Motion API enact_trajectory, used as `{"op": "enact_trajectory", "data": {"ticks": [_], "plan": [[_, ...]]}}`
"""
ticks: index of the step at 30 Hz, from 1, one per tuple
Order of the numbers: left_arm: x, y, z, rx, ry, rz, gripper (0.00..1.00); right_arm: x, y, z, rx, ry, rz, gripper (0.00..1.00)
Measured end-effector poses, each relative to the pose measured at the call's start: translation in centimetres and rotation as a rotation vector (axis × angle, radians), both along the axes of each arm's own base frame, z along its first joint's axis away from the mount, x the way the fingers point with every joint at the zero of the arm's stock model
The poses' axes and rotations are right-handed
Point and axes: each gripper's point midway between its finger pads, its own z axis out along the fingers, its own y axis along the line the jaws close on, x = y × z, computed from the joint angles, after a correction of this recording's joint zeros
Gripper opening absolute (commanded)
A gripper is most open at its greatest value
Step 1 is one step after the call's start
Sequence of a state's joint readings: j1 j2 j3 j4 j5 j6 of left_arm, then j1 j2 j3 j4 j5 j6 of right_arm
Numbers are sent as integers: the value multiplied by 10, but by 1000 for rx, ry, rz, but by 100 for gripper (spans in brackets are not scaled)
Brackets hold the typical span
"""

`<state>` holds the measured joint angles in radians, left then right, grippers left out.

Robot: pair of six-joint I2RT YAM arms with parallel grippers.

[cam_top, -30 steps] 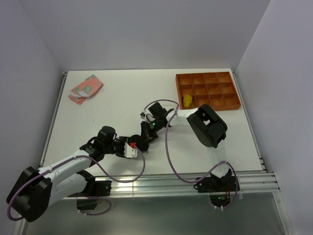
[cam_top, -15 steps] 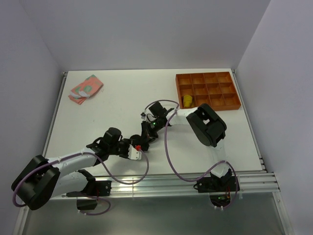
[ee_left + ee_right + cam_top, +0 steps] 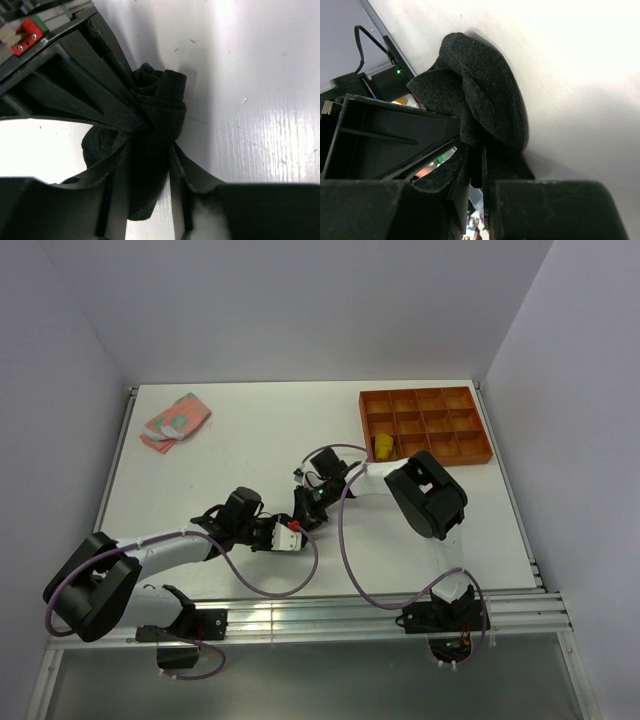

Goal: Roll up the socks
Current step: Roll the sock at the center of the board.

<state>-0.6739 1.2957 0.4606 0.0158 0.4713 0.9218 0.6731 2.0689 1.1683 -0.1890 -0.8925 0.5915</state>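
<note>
The black sock (image 3: 162, 97) is a rolled bundle on the white table. My right gripper (image 3: 476, 155) is shut on a fold of the black sock (image 3: 490, 90). From the opposite side, my left gripper (image 3: 150, 165) holds the lower end of the bundle, a finger pressing each side. In the top view the two grippers, left (image 3: 300, 528) and right (image 3: 309, 511), meet nose to nose at mid-table and hide the sock. The pink and green sock (image 3: 176, 420) lies folded at the far left. The yellow sock (image 3: 382, 447) sits in the orange tray (image 3: 470, 453).
The orange tray stands at the back right, near the right arm's elbow (image 3: 428, 495). Purple cables (image 3: 345, 540) loop over the table around both arms. Metal rails (image 3: 330, 615) run along the near edge.
My left arm has slid right, up to the right gripper, and its jaws have narrowed onto the black sock. The right gripper has stayed put, still pinching the sock.
</note>
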Motion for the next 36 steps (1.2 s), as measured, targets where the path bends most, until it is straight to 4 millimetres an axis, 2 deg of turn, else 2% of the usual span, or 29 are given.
{"op": "enact_trajectory", "data": {"ticks": [5,9,11,12,14,20,24,29,32,36], "plan": [[2,-4,1,15,49,14,22,2,-7,1,-10,-26,-35,24],[1,-6,2,19,76,21,9,4,-13,3,-40,-84,-72,38],[-1,-6,3,22,88,20,7,5,-16,4,-60,-118,-94,44],[-2,-6,4,24,97,19,5,6,-19,5,-72,-138,-109,50],[-5,-6,5,33,122,13,4,7,-29,6,-114,-190,-149,56],[-15,-6,4,78,238,-5,2,6,-77,7,-261,-348,-303,57],[-20,-7,4,103,332,-17,1,8,-101,31,-273,-477,-421,57],[-25,-8,5,130,484,-27,0,10,-113,77,-199,-662,-539,57],[-28,-7,6,143,596,-23,0,1,-110,99,-146,-762,-556,57],[-30,-6,8,160,726,-22,0,-11,-98,108,-141,-862,-534,57]]}}
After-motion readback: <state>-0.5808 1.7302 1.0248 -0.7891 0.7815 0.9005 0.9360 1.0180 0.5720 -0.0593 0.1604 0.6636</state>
